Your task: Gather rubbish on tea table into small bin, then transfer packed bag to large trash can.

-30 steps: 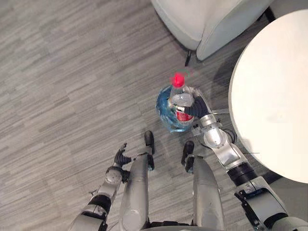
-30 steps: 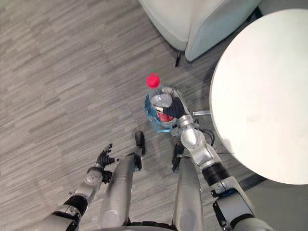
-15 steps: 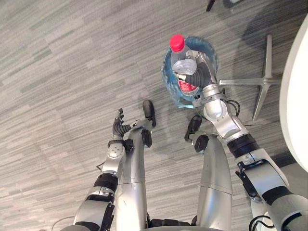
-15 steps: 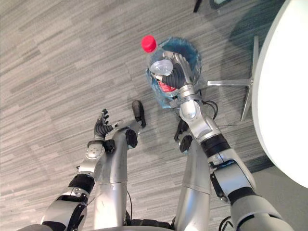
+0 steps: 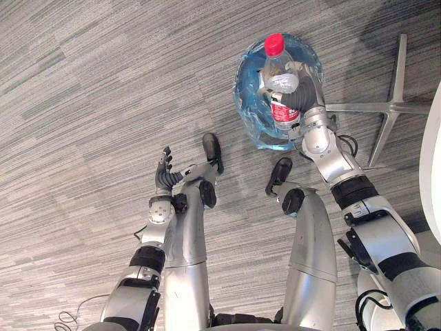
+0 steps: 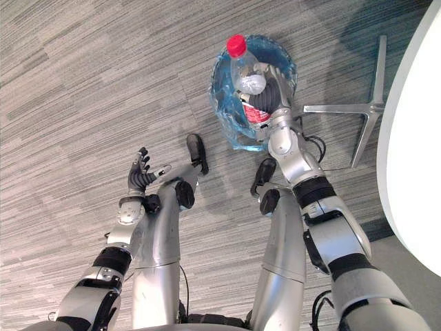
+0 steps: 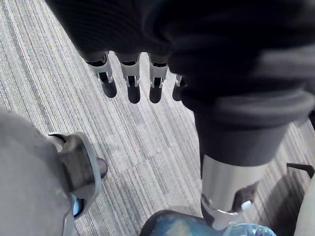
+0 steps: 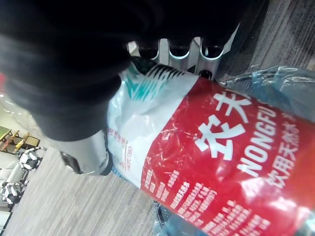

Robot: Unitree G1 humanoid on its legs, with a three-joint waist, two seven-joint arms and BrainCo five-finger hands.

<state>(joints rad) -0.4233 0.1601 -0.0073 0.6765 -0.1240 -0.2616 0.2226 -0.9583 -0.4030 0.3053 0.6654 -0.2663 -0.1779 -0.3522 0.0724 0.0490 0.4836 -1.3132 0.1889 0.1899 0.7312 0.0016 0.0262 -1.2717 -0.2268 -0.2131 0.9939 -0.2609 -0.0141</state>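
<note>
Bottle (image 5: 277, 69) hangs closer to the middle of the small bin (image 5: 241, 76)

Right hand (image 5: 298, 102) has its fingers (image 8: 179, 49) clamped round the red-capped bottle, holding it over the small bin and its blue bag (image 5: 258, 131) at the upper right of the frame. Half a second ago the cap sat toward the bin's left rim. Now it is nearer the middle of the far rim. The camera has swung too, and more of the silver table base (image 5: 386, 107) shows at the right. Left hand (image 5: 165, 178) hangs over the floor (image 5: 89, 103) at centre left, fingers (image 7: 130, 78) apart and straight, holding nothing, same as before. The bottle's lower end is hidden behind the hand, so I cannot tell whether it touches the bag. The white table (image 6: 413, 152) is cut off at the right edge.
</note>
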